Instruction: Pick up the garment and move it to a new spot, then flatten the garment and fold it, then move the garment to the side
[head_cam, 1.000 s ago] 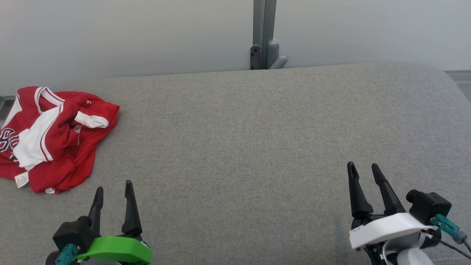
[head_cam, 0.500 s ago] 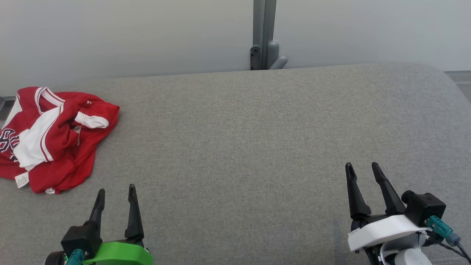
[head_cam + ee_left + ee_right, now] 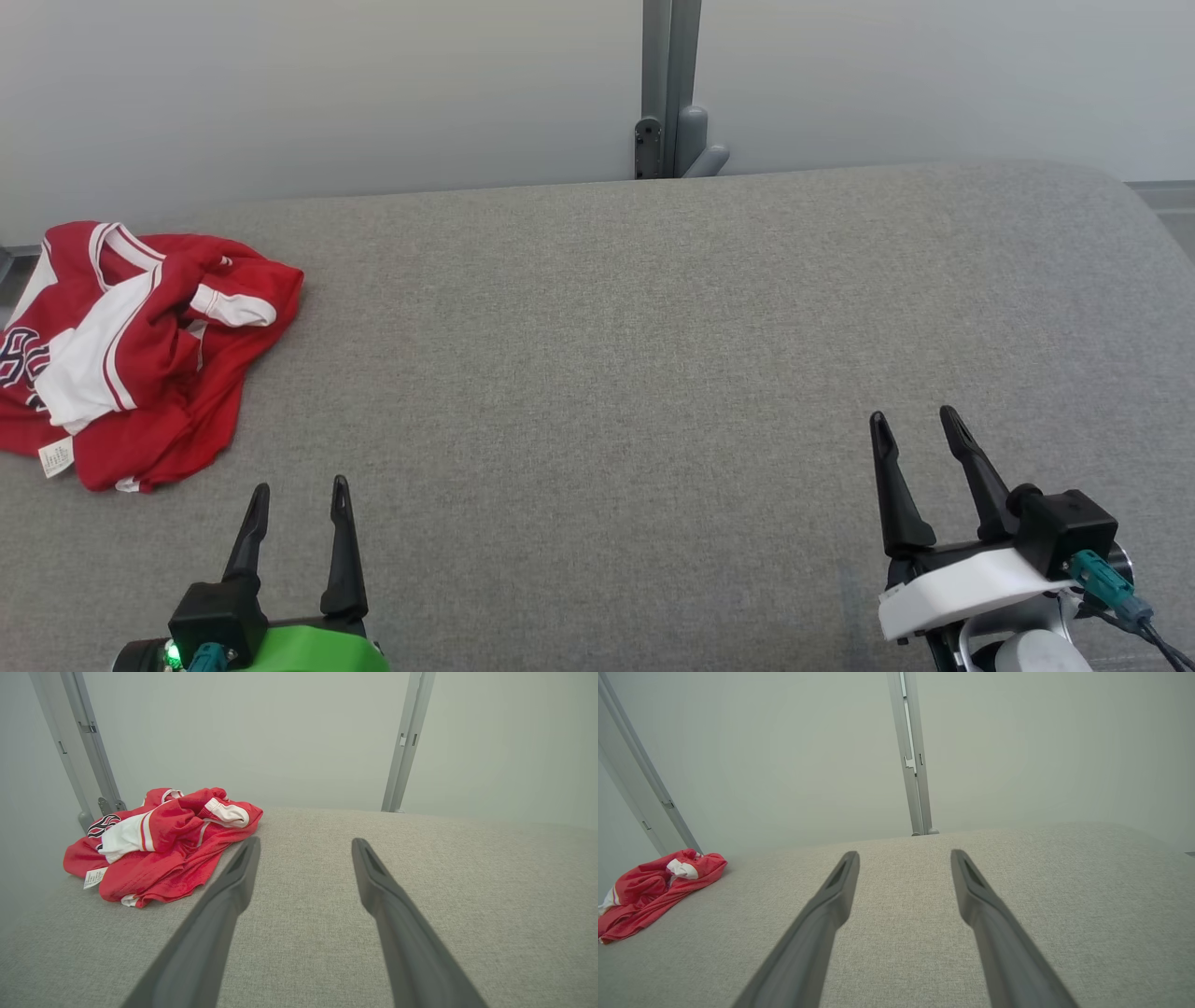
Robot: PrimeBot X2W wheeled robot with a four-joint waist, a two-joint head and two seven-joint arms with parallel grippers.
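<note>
At the 9 o'clock edge of the grey fabric-covered tabletop [image 3: 597, 373], the crumpled red jersey-style garment with white panels and stripes [image 3: 140, 373] lies in a loose heap. A small white label shows at its near hem, and dark lettering shows on its outer side. Nothing touches it.

Toward 7 o'clock in the head view, the left gripper [image 3: 301, 483] sits low over the tabletop, its bright green wrist housing [image 3: 308, 649] cut off by the bottom edge. Its two long dark fingers [image 3: 344, 560] point to 12 o'clock and stand spread wide apart with only bare fabric between them. The garment is near this gripper, at about 10 o'clock from its tips, with a strip of tabletop between the two. In the left wrist view the same spread fingers frame bare fabric [image 3: 306, 840], and the garment [image 3: 163, 858] lies beyond the tip of the left-hand finger, apart from it.

Toward 5 o'clock in the head view, the right gripper [image 3: 913, 414] reaches a little farther up the tabletop, its white wrist housing [image 3: 962, 583] carrying a black block with a teal connector [image 3: 1102, 583]. Its fingers lean slightly toward 11 o'clock and are likewise fully parted, holding nothing. The right wrist view looks along them [image 3: 905, 853] across bare tabletop, with the garment [image 3: 649, 891] well apart at 9 o'clock.

Behind the tabletop at 12 o'clock stands a pale wall panel [image 3: 327, 93] with a grey metal post [image 3: 670, 84].
</note>
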